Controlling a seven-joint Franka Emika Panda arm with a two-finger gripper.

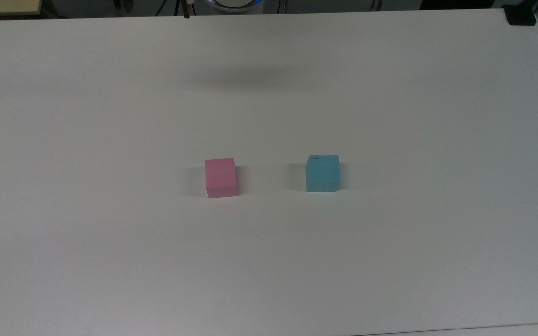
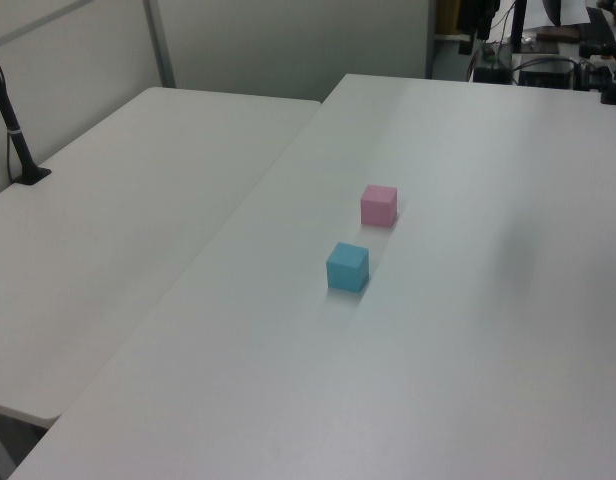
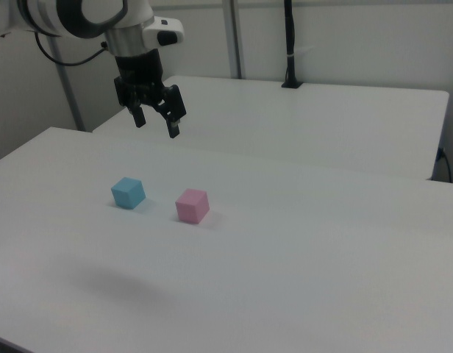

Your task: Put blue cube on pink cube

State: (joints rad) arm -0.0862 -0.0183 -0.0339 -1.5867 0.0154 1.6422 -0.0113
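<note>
In the top view, the pink cube sits on the white surface, and the blue cube stands well apart from it toward the top view's right, level with it. A small notch marks the blue cube's top near its far left corner. A soft dark shadow lies on the surface beyond the pink cube, toward the far edge.

In the left view, the blue cube is nearer the camera than the pink cube and slightly to the left view's left of it, with a clear gap between them. A second table adjoins the surface on the left view's left, carrying a black post with a cable.

In the right view, the end effector hangs in the air above and beyond the pink cube, closer to the side of the blue cube. Its two dark fingers are spread apart and grip nothing. The blue cube rests to the right view's left of the pink cube, both flat on the surface
</note>
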